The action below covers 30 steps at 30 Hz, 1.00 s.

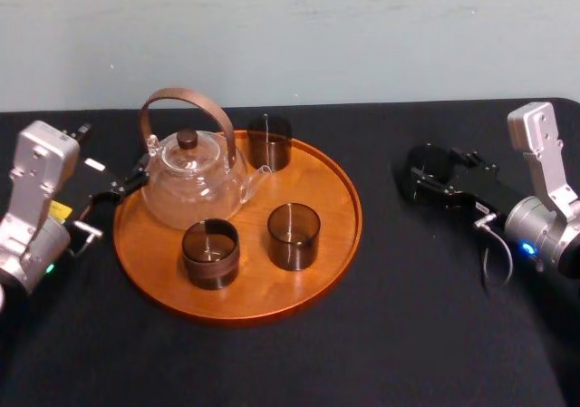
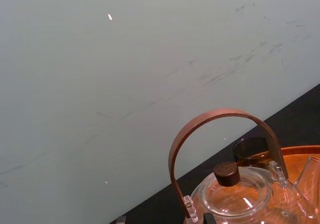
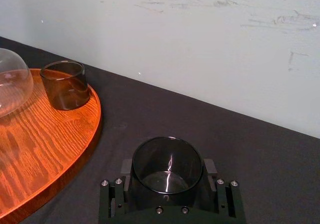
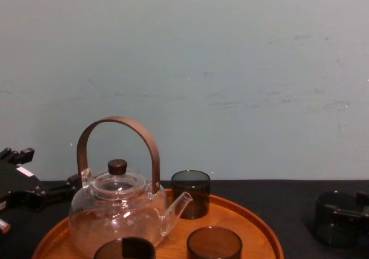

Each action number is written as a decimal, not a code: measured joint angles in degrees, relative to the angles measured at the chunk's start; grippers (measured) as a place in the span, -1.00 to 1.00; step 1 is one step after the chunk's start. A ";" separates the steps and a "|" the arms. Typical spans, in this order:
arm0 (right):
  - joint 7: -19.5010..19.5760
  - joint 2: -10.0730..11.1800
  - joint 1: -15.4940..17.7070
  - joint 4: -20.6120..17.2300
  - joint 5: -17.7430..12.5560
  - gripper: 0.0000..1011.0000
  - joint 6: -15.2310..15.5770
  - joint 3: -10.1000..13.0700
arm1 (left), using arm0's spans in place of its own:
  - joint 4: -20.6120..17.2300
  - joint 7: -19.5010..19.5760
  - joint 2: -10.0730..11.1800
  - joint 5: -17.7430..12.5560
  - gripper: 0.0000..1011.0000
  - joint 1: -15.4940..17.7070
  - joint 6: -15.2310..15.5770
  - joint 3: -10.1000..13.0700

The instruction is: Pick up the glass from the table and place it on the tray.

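Nearest on the black desk (image 1: 381,334) sits the round wooden tray (image 1: 263,303), w/ two dark glasses (image 1: 211,253) (image 1: 294,236) standing upright side by side in its front half, slightly apart. Off to the right, well clear of the tray rim, the right gripper (image 3: 168,170) is closed on the glass (image 3: 167,156). Its fingers (image 3: 126,167) press either side of the wall. The glass is upright, mouth up, down at desk level; can't tell if its base touches the desk. Behind the front pair, on the tray's left-centre, is a clear glass teapot (image 1: 190,185) w/ a brown arched handle and dark lid knob, spout pointing right. The left gripper (image 1: 127,182) sits at the tray's left edge, just beside the teapot; it's open. Farthest back on the tray is a third dark glass (image 1: 269,142), near the rear rim. A pale wall (image 1: 362,35) is beyond.
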<state>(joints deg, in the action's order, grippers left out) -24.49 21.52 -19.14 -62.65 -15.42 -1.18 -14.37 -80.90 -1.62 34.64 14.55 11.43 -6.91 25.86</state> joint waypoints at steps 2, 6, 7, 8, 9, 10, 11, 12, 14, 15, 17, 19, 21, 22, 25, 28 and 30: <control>0.00 0.00 0.00 0.00 -0.01 0.71 0.00 0.00 | 0.00 0.00 0.00 0.00 0.98 0.00 0.00 0.00; 0.00 0.00 0.00 -0.01 -0.03 0.71 0.02 0.00 | 0.00 0.00 0.00 0.00 0.98 0.00 0.00 0.00; 0.00 0.00 0.00 -0.01 -0.03 0.71 0.02 0.00 | 0.00 0.00 0.00 0.00 0.98 0.00 0.00 0.00; 0.00 0.00 0.00 -0.01 -0.04 0.71 0.02 0.00 | 0.00 0.00 0.00 0.00 0.98 0.00 0.00 0.00; 0.00 0.00 0.00 -0.01 -0.05 0.71 0.02 0.00 | 0.00 0.00 0.00 0.00 0.98 0.00 0.00 0.00; 0.00 0.00 0.00 -0.01 -0.05 0.71 0.02 0.00 | 0.00 0.00 0.00 0.00 0.98 0.00 0.00 0.00; 0.00 0.00 0.00 -0.01 -0.05 0.71 0.02 0.00 | 0.00 0.00 0.00 0.00 0.98 0.00 0.00 0.00; 0.00 0.00 0.00 -0.01 -0.06 0.71 0.02 0.00 | 0.00 0.00 0.00 0.00 0.98 0.00 0.00 0.00; -0.13 0.00 0.00 -0.01 -0.14 0.71 0.01 0.02 | 0.00 0.00 0.00 0.00 0.98 0.00 0.00 0.00; -0.40 0.01 0.00 0.00 -0.26 0.71 -0.11 0.06 | 0.00 0.00 0.00 0.00 0.98 0.00 0.00 0.00; -0.62 0.04 0.00 0.00 -0.46 0.71 -0.31 0.12 | 0.00 0.00 0.00 0.00 0.98 0.00 0.00 0.00; -0.90 0.15 0.07 -0.25 -0.64 0.71 -0.60 0.18 | 0.00 0.00 0.00 0.00 0.98 0.00 0.00 0.00; -1.11 0.32 0.20 -0.77 -0.77 0.71 -0.81 0.20 | 0.00 0.00 0.00 0.00 0.98 0.00 0.00 0.00; -1.13 0.39 0.28 -1.02 -0.78 0.71 -0.87 0.20 | 0.00 0.00 0.00 0.00 0.98 0.00 0.00 0.00; -1.14 0.62 0.62 -2.03 -0.82 0.71 -0.97 0.21 | 0.00 0.00 0.00 0.00 0.98 0.00 0.00 0.00; -1.11 1.01 1.34 -4.17 -0.92 0.71 -0.95 0.20 | 0.00 0.00 0.00 0.00 0.98 0.00 0.00 0.00; -1.07 1.24 1.79 -5.60 -0.95 0.71 -0.80 0.19 | 0.00 0.00 0.00 0.00 0.98 0.00 0.00 0.00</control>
<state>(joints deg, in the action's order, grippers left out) -25.56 22.76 -17.35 -68.25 -16.38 -1.98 -14.18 -80.90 -1.62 34.64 14.55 11.43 -6.91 25.87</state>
